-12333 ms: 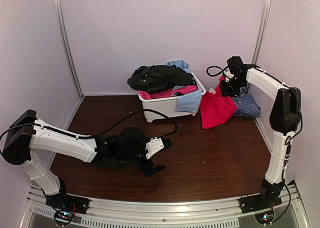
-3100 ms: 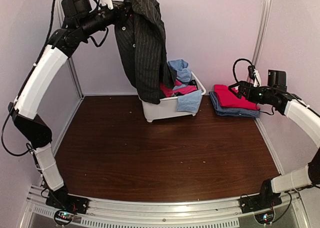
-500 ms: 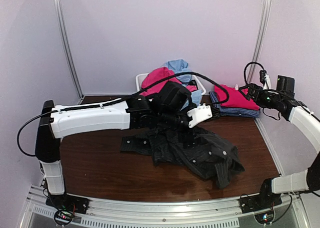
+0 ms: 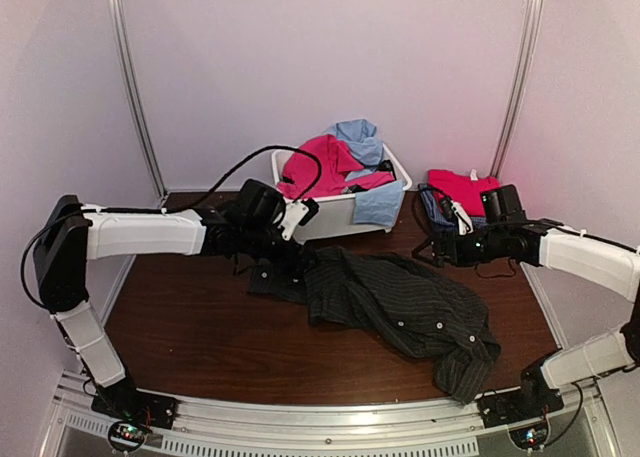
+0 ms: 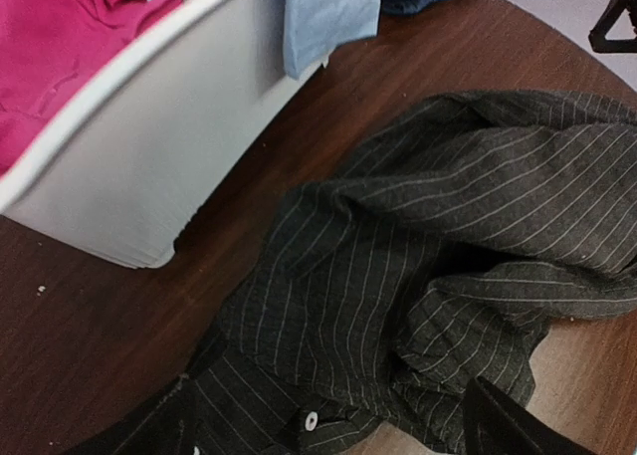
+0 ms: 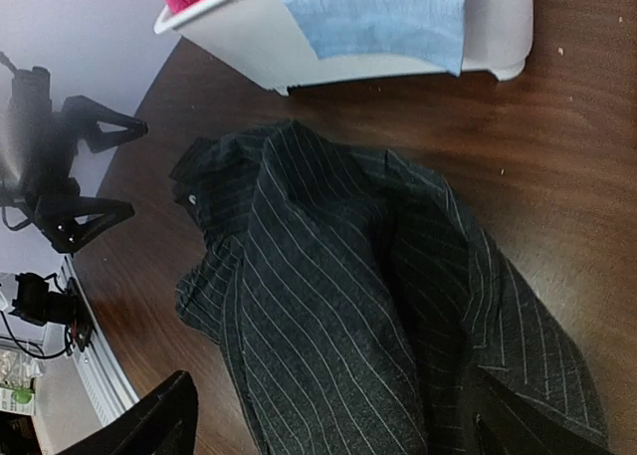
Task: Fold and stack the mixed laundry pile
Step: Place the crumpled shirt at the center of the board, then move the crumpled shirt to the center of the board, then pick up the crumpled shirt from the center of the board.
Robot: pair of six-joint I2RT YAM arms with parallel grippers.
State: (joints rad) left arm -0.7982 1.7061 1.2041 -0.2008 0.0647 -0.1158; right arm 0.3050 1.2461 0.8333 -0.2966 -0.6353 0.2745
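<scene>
One garment, the pinstriped shirt (image 4: 400,302), now lies crumpled on the desk (image 4: 200,317) in front of the tub (image 4: 340,217), released only moments ago. The left arm (image 4: 140,232) has drawn back toward the tub, jaws spread and empty. The right arm (image 4: 590,252) has left the folded stack (image 4: 465,189) for the shirt's right edge, jaws likewise spread. Flattening and folding look next.

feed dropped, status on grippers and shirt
Left gripper open, empty. Right gripper open, empty. Black pinstriped cloth shirt crumpled on brown wooden table. White rectangular plastic tub just behind it.
</scene>
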